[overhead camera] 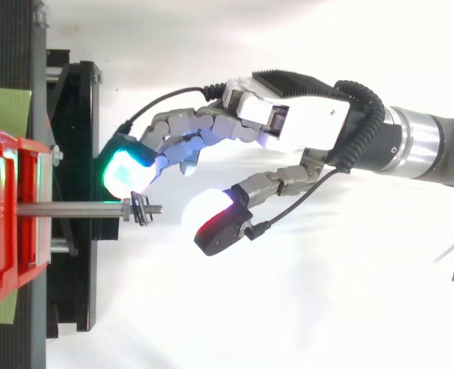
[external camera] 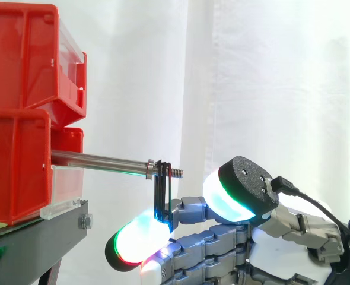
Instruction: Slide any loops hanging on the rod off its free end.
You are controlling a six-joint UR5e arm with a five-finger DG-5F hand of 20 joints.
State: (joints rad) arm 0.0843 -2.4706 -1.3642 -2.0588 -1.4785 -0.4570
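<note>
**Loops right at the tip, but it could still snag**

The black loops (external camera: 162, 193) hang on the threaded free end of the rod (external camera: 98, 160), which sticks out from the red bins (external camera: 21, 160). The robot hand (overhead camera: 304, 127) is open and gripping nothing, with one glowing pad (overhead camera: 123, 171) just beside the loops. My worry is that the loops catch on the threads, or that a sideways nudge tilts them so they bind.

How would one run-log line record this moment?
thin black loops: hanging near threaded free end of silver metal rod | hand: open, beside loops, contact unclear | loops not yet off
</note>
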